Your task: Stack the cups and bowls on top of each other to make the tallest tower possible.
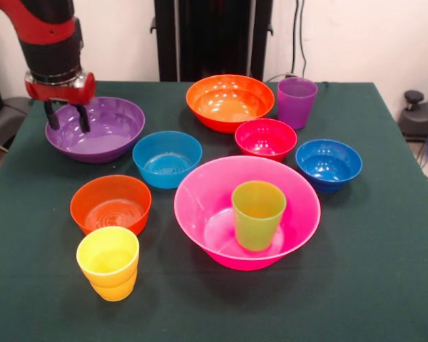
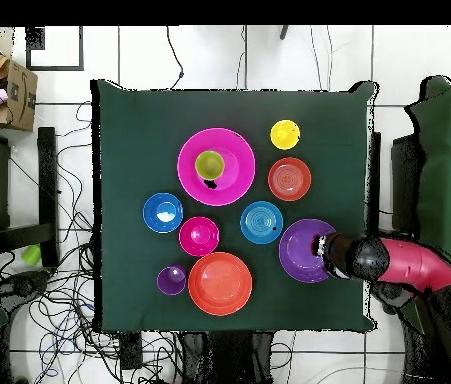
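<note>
Yellow cup (image 1: 108,262) nearest, gripper (image 1: 66,117) spread, empty, over big purple bowl (image 1: 107,135) rim

Bright, even light — glossy glare

One cup (image 1: 257,214) upright in the widest bowl (image 1: 299,214), other bowls and cups apart around it on the table (image 1: 385,285).

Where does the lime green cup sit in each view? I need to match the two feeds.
Front view: the lime green cup stands upright inside the big pink bowl, low and right of centre.
Overhead view: the lime green cup is inside the big pink bowl, above centre.
Shared landmark: the hand hangs over the big purple bowl, far left in front, right in overhead.
</note>
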Robot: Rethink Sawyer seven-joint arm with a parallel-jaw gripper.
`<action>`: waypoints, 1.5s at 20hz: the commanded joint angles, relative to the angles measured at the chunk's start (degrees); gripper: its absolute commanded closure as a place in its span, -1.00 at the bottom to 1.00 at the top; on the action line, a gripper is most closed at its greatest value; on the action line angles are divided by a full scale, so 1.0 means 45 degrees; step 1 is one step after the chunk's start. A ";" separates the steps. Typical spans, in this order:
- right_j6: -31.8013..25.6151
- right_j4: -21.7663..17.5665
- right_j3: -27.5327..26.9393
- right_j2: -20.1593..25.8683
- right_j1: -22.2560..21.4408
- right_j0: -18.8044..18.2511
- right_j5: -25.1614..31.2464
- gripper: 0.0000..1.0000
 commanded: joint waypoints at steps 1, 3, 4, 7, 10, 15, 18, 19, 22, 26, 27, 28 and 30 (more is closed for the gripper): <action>-0.1645 -0.1393 -0.0291 0.0560 0.1088 0.0363 -0.1283 -1.00; -0.1560 -0.1587 -0.0299 0.0495 0.1232 0.0335 -0.1505 -1.00; -0.1544 -0.1681 -0.0288 0.0460 0.1245 0.0322 -0.1605 -1.00; -0.1858 -0.1761 -0.0397 0.0533 0.1319 0.0137 -0.1577 -1.00; -0.2259 -0.1613 -0.0315 0.0741 0.1011 -0.0084 -0.1225 -1.00; -0.2525 -0.1424 -0.0343 0.0928 0.0716 -0.0148 -0.0754 -1.00; -0.2788 -0.1301 -0.0359 0.1058 0.0534 -0.0223 -0.0410 -1.00; -0.2956 -0.1303 -0.0472 0.1128 0.0670 -0.0330 -0.0348 -1.00; -0.3653 -0.1164 -0.0837 0.1415 0.0903 -0.0593 0.0193 -1.00; -0.3852 -0.1180 -0.0979 0.1609 0.1045 -0.0700 0.0522 -1.00; -0.3864 -0.1182 -0.1005 0.1662 0.1081 -0.0724 0.0600 -1.00; -0.3866 -0.1187 -0.0990 0.1701 0.1061 -0.0747 0.0665 -1.00; -0.3895 -0.1107 -0.0924 0.1798 0.0920 -0.0780 0.0876 -1.00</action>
